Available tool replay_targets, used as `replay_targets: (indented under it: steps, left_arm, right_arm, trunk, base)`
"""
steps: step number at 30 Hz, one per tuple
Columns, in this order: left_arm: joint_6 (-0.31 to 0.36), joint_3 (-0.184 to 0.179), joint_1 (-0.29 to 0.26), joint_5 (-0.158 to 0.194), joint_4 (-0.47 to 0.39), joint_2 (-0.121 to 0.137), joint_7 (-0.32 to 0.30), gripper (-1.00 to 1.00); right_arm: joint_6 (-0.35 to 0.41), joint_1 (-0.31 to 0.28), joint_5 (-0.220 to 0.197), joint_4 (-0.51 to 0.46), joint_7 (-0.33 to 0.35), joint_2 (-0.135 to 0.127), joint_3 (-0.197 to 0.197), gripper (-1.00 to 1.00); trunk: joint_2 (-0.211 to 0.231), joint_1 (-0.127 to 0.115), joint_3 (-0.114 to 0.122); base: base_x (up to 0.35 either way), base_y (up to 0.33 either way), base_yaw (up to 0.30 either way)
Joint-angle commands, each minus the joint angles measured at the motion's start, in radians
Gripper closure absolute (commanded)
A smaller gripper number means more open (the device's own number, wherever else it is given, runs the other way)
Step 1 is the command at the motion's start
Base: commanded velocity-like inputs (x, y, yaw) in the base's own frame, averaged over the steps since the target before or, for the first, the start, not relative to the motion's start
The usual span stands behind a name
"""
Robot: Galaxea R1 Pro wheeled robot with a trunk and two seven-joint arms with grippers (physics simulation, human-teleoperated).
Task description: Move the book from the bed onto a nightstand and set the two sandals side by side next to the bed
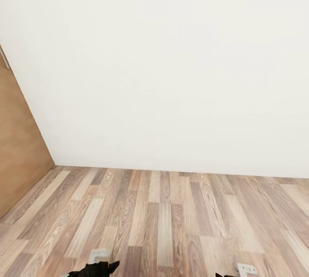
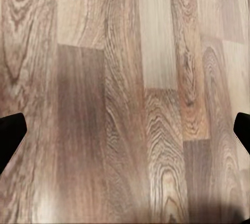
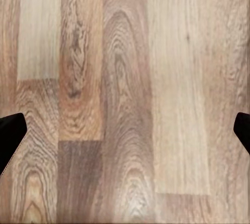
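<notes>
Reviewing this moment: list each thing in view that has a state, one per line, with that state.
Left gripper: open, nothing between its fingers, pointing down at the wood-plank floor.
Right gripper: open, holding nothing, also facing the floor.
Brown wooden door: at the left edge of the head view; open or shut cannot be told.
White wall: bare, straight ahead.

Both arms hang low at the head view's bottom edge, the left gripper [image 1: 98, 266] near 7 o'clock and the right gripper [image 1: 235, 272] near 5 o'clock, each wrist view showing its dark fingertips [image 2: 10, 133] [image 3: 10, 135] spread wide apart, pointing down, nothing between them.
</notes>
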Motion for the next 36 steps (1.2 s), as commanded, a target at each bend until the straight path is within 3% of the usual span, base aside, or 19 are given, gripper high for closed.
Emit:
replay_targets:
  steps: [1,36]
  left_arm:
    - [-0.006,0.007,-0.001,-0.011,0.001,0.0,-0.002,-1.0]
    - [-0.004,0.006,-0.001,-0.013,0.009,0.0,0.005,-1.0]
  right_arm:
    - [-0.004,-0.001,0.011,0.001,0.004,0.0,-0.009,-1.0]
    - [-0.004,-0.001,0.007,0.004,0.004,0.0,-0.01,-1.0]
  trunk:
    - [0.0,0.0,-0.001]
    - [0.0,0.0,-0.001]
  base:
    - [0.321,0.0,-0.087]
    - [0.321,0.0,-0.005]
